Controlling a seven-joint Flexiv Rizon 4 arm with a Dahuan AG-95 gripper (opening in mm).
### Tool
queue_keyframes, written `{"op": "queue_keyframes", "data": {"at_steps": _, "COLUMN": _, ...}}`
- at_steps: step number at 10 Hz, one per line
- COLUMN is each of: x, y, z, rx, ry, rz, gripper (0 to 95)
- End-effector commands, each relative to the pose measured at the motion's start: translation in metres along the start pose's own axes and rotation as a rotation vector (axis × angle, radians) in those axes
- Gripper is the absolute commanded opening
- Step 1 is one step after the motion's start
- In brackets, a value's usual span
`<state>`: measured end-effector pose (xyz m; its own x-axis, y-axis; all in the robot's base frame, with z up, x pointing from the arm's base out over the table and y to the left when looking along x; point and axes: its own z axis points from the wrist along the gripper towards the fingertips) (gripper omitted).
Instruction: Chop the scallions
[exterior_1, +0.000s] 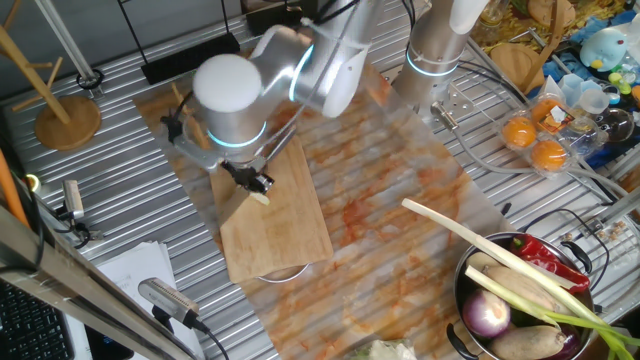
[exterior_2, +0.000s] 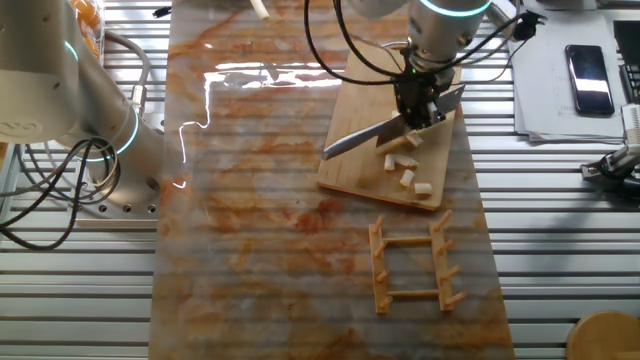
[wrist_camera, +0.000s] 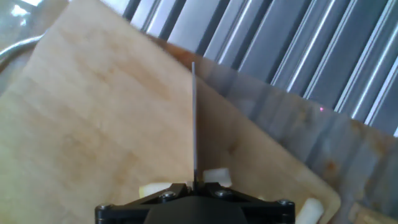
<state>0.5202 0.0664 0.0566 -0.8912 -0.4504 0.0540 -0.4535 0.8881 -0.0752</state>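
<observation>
Black two-finger gripper (exterior_2: 420, 108) clenched on the blade of a steel kitchen knife (exterior_2: 365, 137); the blade runs out sideways from the fingers, low over the rectangular pale wooden cutting board (exterior_2: 360, 165).

Scallions (exterior_2: 408, 163): already several short cream-white cylindrical chunks, scattered on the board right under and just beyond the gripper, trailing toward the board's near corner. In the hand view the blade (wrist_camera: 194, 118) is seen edge-on, a thin line running straight ahead, with one pale chunk (wrist_camera: 216, 177) just beside it at the gripper's base and another (wrist_camera: 309, 210) off to the side near the board's edge.

The board lies on a streaked orange-stained translucent sheet (exterior_2: 260, 200) over the ribbed metal table (exterior_2: 560, 220). Past the board's end from the gripper lies a small wooden peg rack (exterior_2: 412, 265), flat on the sheet.
</observation>
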Motion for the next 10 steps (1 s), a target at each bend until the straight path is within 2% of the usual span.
{"op": "queue_keyframes", "data": {"at_steps": 1, "x": 0.004, "y": 0.005, "z": -0.036, "rx": -0.011, "ry": -0.021, "rz": 0.033, "gripper": 0.0}}
{"op": "queue_keyframes", "data": {"at_steps": 2, "x": 0.005, "y": 0.006, "z": -0.04, "rx": -0.022, "ry": -0.017, "rz": 0.048, "gripper": 0.0}}
{"op": "queue_keyframes", "data": {"at_steps": 4, "x": 0.005, "y": 0.009, "z": -0.044, "rx": -0.065, "ry": -0.02, "rz": 0.053, "gripper": 0.0}}
{"op": "queue_keyframes", "data": {"at_steps": 6, "x": 0.002, "y": 0.009, "z": -0.038, "rx": -0.101, "ry": -0.032, "rz": 0.062, "gripper": 0.0}}
{"op": "queue_keyframes", "data": {"at_steps": 10, "x": -0.009, "y": 0.015, "z": -0.024, "rx": -0.104, "ry": -0.027, "rz": 0.055, "gripper": 0.0}}
